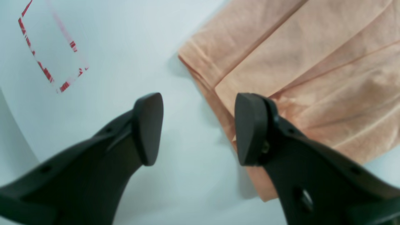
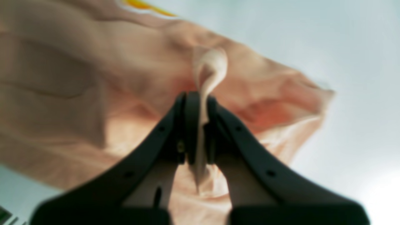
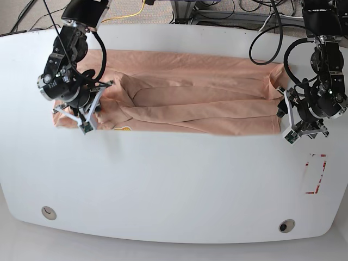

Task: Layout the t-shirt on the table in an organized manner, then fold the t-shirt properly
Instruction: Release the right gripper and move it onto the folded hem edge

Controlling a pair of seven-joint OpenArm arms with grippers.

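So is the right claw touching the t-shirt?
Touching. The right wrist view shows the right claw shut on a pinched fold of the t-shirt.

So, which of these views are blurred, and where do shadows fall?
Right wrist view: blurred, the t-shirt soft around the right gripper. Left wrist view: sharper, with a shadow along the shirt edge on the table near the left gripper. Base view: sharp.

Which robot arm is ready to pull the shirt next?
The right arm, probably. Its gripper is already shut on a fold of the t-shirt. The left gripper is open, one finger over the bare table, the other over the shirt's edge.
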